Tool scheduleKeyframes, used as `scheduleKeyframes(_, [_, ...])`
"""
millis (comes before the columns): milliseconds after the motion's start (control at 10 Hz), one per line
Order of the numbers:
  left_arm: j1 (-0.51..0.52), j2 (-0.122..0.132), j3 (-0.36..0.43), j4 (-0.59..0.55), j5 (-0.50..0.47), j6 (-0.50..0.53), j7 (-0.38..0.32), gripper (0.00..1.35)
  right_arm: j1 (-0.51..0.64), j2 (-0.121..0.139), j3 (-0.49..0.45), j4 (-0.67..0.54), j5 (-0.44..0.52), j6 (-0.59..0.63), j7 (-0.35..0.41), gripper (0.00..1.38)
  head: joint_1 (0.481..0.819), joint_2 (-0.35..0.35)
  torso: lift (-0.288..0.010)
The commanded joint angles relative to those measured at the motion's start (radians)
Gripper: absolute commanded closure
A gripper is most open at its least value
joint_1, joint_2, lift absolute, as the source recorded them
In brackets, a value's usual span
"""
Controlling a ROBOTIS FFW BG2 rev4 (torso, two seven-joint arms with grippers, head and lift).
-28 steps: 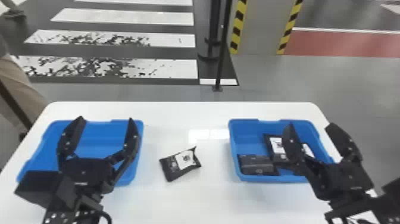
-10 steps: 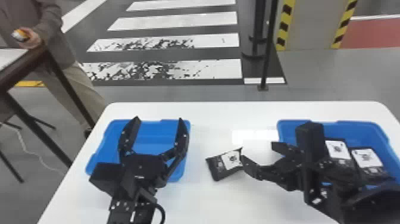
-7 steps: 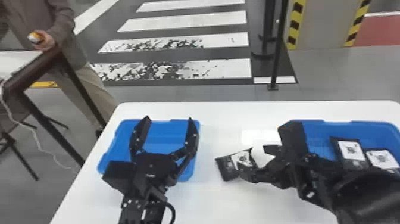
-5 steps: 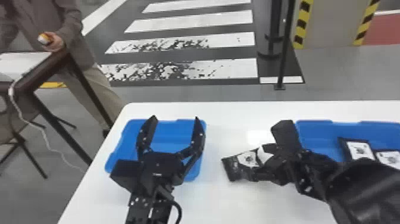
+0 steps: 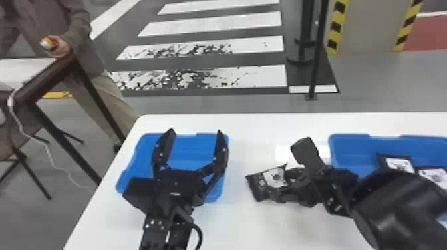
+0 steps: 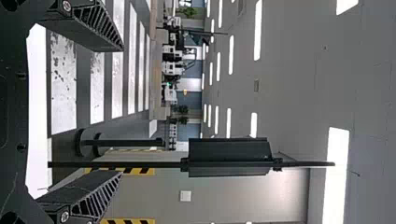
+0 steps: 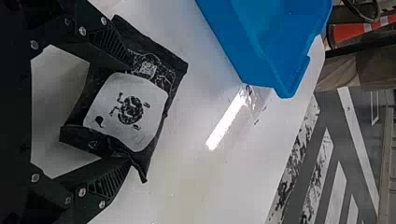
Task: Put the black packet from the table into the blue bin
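From where I stand, the black packet (image 5: 274,177) lies on the desk (image 5: 246,226), between the left blue bin (image 5: 189,148) and the right blue bin (image 5: 349,146). The right gripper (image 7: 130,113) is around it, fingers apart on opposite sides of the white label (image 7: 126,112); whether both touch the packet, I can't tell.

I'd call this the grasp. The packet sits slightly askew between the fingers, so I'd line them up with its two sides, keep the tips close to the desk and close evenly. It looks soft, so a moderate squeeze should let it bunch without slipping; pinching just a crimped end could let it swing or drop. Lift straight up, clear the bin's rim, then let go low.

Meanwhile the left gripper (image 5: 196,131), fingers spread, is over the left blue bin. Three packets (image 5: 399,164) lie in the right one; which bin is meant, I can't say.
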Motion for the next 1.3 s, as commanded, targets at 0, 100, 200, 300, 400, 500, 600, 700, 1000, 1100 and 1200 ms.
scheduleKeyframes(0, [-0.002, 0.0, -0.004, 0.002, 0.0, -0.002, 0.0, 0.09, -0.01, 0.001, 0.02, -0.009, -0.008, 0.009, -0.003, 0.84, 0.695, 0.216, -0.11])
scheduleKeyframes(100, [0.0, 0.0, -0.002, 0.002, 0.0, -0.002, 0.0, 0.09, -0.007, 0.0, 0.02, -0.023, -0.008, 0.009, -0.006, 0.9, 0.695, 0.219, -0.11])
scheduleKeyframes(200, [0.0, 0.0, -0.002, 0.002, 0.0, -0.002, 0.0, 0.09, -0.007, 0.0, 0.02, -0.033, -0.01, 0.014, -0.009, 1.06, 0.695, 0.224, -0.11])
scheduleKeyframes(300, [0.0, 0.0, -0.002, 0.002, 0.0, -0.002, 0.0, 0.09, -0.003, 0.0, 0.02, -0.04, -0.024, 0.017, -0.02, 1.17, 0.695, 0.229, -0.11])
scheduleKeyframes(400, [0.002, 0.0, 0.0, 0.002, 0.0, -0.004, 0.0, 0.09, 0.0, 0.0, 0.02, -0.053, -0.028, 0.014, -0.022, 1.17, 0.695, 0.231, -0.11])
scheduleKeyframes(500, [0.005, 0.0, 0.002, 0.002, 0.0, -0.007, 0.0, 0.09, 0.01, 0.0, 0.016, -0.07, -0.033, -0.003, -0.028, 1.17, 0.695, 0.234, -0.11])
scheduleKeyframes(600, [0.005, 0.0, 0.004, 0.002, 0.0, -0.009, 0.0, 0.09, 0.027, -0.003, -0.004, -0.085, -0.049, -0.045, -0.032, 1.17, 0.695, 0.24, -0.11])
scheduleKeyframes(700, [0.007, 0.0, 0.004, 0.002, 0.0, -0.012, 0.0, 0.09, 0.054, -0.002, -0.046, -0.107, -0.053, -0.089, -0.043, 1.17, 0.695, 0.248, -0.11])
scheduleKeyframes(1000, [0.01, 0.0, 0.004, 0.002, -0.002, -0.014, 0.0, 0.09, 0.317, 0.02, -0.351, -0.369, 0.02, -0.165, -0.127, 1.17, 0.695, 0.228, -0.11])
scheduleKeyframes(1100, [0.012, 0.0, 0.006, 0.002, 0.0, -0.014, 0.0, 0.09, 0.412, 0.047, -0.48, -0.453, 0.074, -0.162, -0.16, 1.17, 0.695, 0.187, -0.11])
scheduleKeyframes(1200, [0.012, 0.0, 0.006, 0.002, 0.0, -0.017, 0.0, 0.09, 0.461, 0.05, -0.538, -0.497, 0.078, -0.128, -0.189, 1.17, 0.695, 0.119, -0.11])
